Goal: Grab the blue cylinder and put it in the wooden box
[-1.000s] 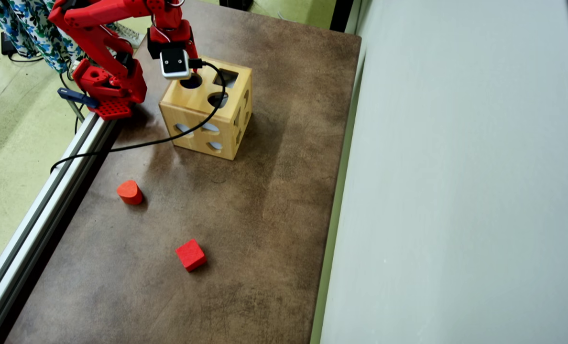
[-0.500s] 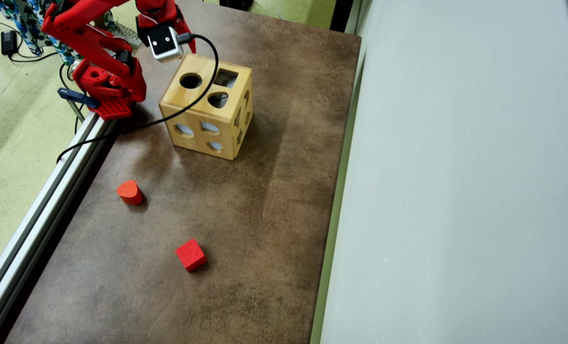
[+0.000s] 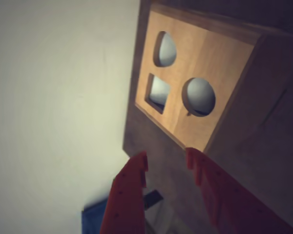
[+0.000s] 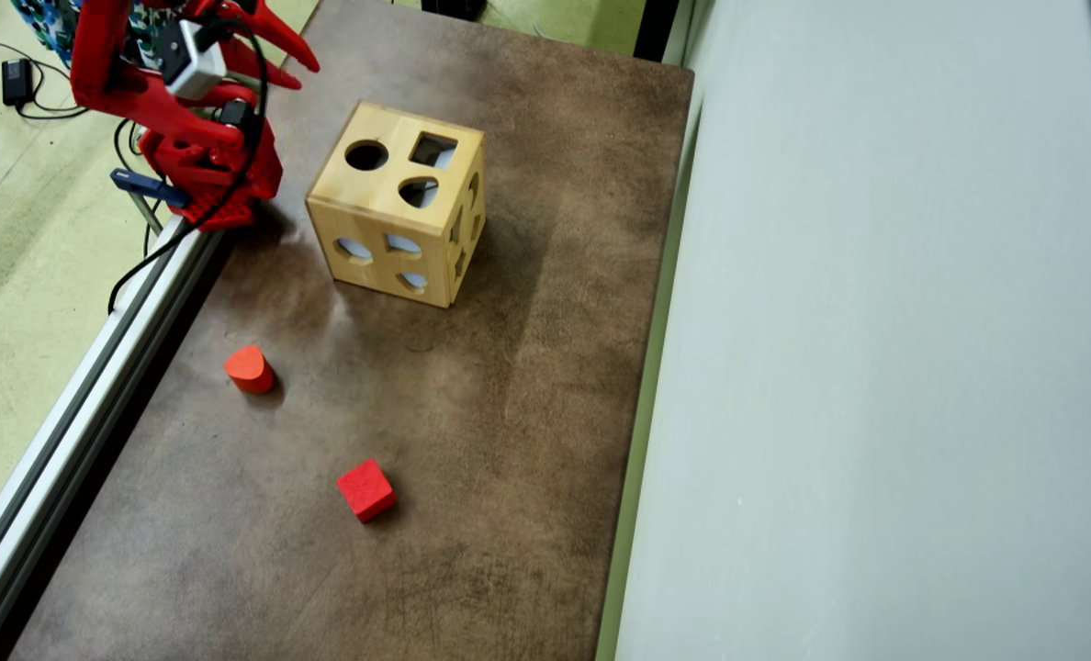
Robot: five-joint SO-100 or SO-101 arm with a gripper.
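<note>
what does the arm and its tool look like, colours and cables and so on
The arm is bright red plastic throughout, with a perforated red base plate. A small white-and-grey camera block sits near the wrist, and a black cable runs from it off the table edge. The tool has two red fingers with stepped inner edges and small screw holes.

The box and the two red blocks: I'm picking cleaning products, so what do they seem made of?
The box looks like light, smooth-finished wood: grain lines and pale cut edges show around its holes. The rounded block and the cube wear matte, opaque red paint; what lies beneath cannot be told, though painted wood seems likely.
</note>
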